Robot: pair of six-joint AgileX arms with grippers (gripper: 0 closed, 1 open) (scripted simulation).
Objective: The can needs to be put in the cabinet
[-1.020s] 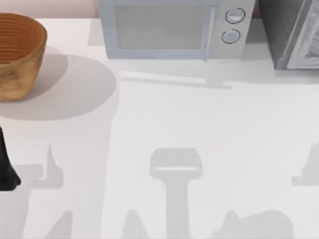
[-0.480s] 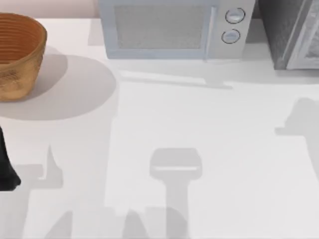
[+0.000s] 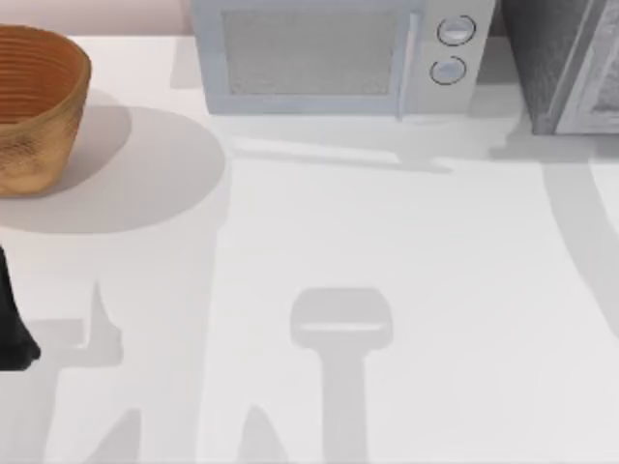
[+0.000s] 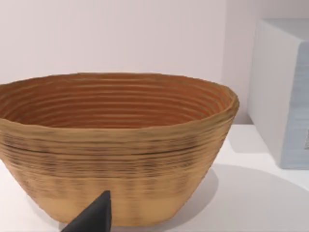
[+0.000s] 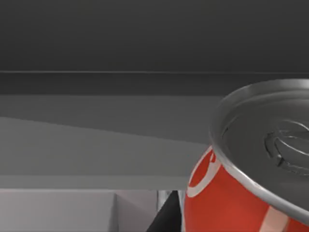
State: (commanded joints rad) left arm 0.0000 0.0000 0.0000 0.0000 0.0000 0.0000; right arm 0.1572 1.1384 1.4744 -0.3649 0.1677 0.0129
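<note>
Our right arm carries the can point(image 5: 251, 183) close by its wrist, silver top toward the dark gray cabinet point(image 3: 566, 63) inside just ahead, a dark finger point(image 5: 166, 217) touching it so probably gripped, left arm parked near the basket point(image 4: 116, 150), fingers unclear.

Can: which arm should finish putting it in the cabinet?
Right. Its wrist view has the can right at the camera, facing dark grey panels, likely the cabinet. The left arm sits parked at the table's left edge, by the basket.
</note>
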